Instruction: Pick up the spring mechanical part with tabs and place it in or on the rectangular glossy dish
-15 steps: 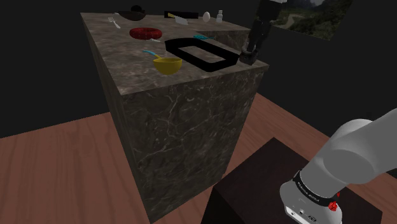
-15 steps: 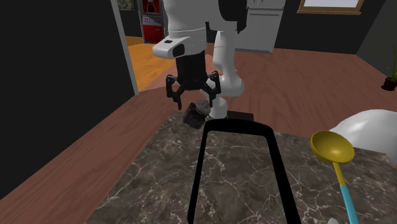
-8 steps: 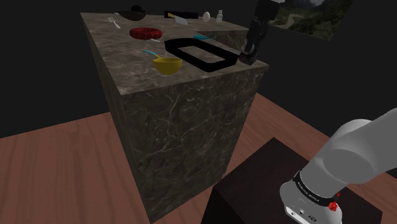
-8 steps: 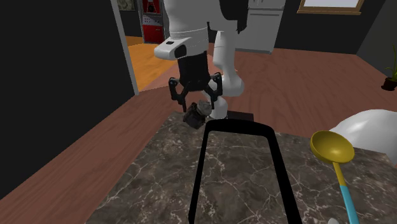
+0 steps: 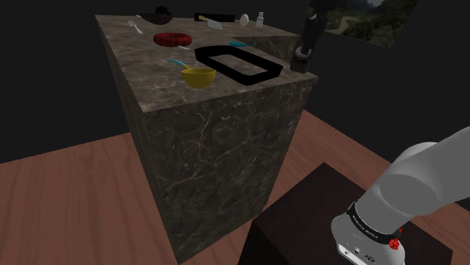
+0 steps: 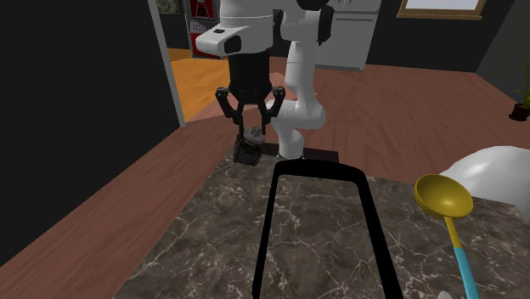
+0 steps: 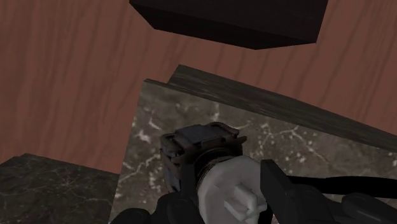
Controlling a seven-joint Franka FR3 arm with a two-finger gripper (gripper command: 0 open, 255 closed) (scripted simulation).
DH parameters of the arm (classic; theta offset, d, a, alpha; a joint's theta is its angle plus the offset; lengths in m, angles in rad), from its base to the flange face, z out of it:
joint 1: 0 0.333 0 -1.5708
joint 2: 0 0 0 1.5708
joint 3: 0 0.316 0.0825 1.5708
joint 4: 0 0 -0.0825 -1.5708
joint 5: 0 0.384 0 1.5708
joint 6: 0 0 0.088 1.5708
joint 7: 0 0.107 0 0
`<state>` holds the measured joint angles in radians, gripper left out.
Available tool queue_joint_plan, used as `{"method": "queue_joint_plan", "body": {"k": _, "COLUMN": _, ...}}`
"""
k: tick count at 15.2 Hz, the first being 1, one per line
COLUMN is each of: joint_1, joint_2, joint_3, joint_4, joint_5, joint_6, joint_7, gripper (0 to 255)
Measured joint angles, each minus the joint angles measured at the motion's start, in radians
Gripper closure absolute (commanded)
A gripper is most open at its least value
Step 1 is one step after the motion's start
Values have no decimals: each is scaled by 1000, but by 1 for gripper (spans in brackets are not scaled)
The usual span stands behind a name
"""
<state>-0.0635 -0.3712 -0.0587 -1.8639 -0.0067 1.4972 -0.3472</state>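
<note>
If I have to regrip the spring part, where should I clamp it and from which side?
Clamp the spring part across its pale round middle, straight down from above, as the gripper holds it now. That barrel offers opposing sides; the dark tabbed end looks uneven and could slip.

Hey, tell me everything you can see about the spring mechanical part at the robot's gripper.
The spring mechanical part is small and stubby: a dark grey, blocky housing with tabs around a ringed middle, ending in a white, plastic-looking cap. The gripper clasps it, tilted, between its black fingers. It sits at the corner of the marble-patterned counter, just beyond the black rectangular dish. Whether it touches the counter cannot be told.
</note>
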Motion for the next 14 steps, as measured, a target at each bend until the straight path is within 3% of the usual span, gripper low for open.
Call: {"method": "queue_joint_plan", "body": {"k": 14, "joint_1": -1, "joint_2": 94, "joint_3": 1, "joint_4": 292, "joint_5": -9, "joint_6": -200, "joint_7": -4, "gripper": 255}}
